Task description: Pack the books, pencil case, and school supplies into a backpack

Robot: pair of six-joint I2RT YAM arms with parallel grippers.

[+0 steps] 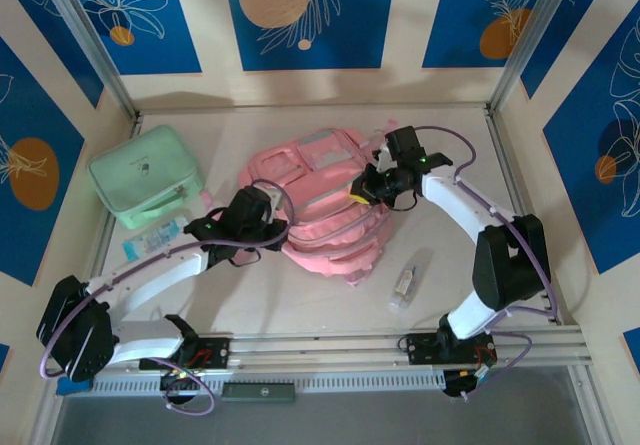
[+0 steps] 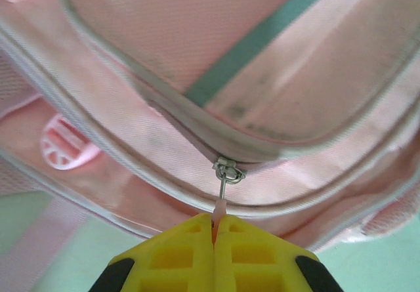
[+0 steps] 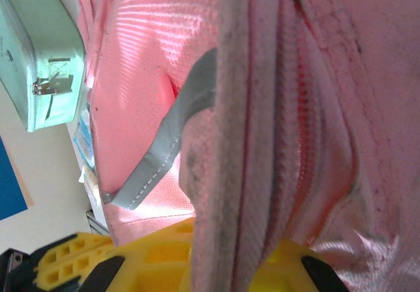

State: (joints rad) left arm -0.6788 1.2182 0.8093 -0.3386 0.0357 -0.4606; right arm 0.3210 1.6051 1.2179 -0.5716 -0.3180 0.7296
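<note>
Lying flat in the middle of a pale table (image 1: pixel 300 130), a large pink backpack (image 1: pixel 318 197) has a robot arm reaching to each of its sides.

The left arm stretches from the near left corner to the backpack's left edge. In the left wrist view, the left gripper (image 2: pixel 213 225) has its yellow fingers (image 2: pixel 177 252) pressed tightly together, pinching the thin pink zip pull (image 2: pixel 220 208). The pull hangs from a small metal zip slider (image 2: pixel 228 171), which sits on a curved zip line of the backpack (image 2: pixel 197 29). A grey-green stripe runs across the pocket panel above the zip. From overhead, the left gripper (image 1: pixel 280 231) meets the bag at its left edge.

The right arm curves in from the near right to the backpack's far right side, where the right gripper (image 1: pixel 358 194) touches the bag. In the right wrist view, the right gripper (image 3: pixel 220 256) is closed on a thick ridged fold of the backpack (image 3: pixel 131 75), and the fabric rises up between its yellow fingers (image 3: pixel 164 256).

A mint-green case (image 1: pixel 145 175) with a zip sits at the far left, apart from the bag; it also shows in the right wrist view (image 3: pixel 39 75). A blue-and-white packet (image 1: pixel 155 237) lies just near of the case, close beside the left arm. A small clear bottle (image 1: pixel 404 285) lies on the table to the near right of the backpack, between the bag and the right arm's base.
</note>
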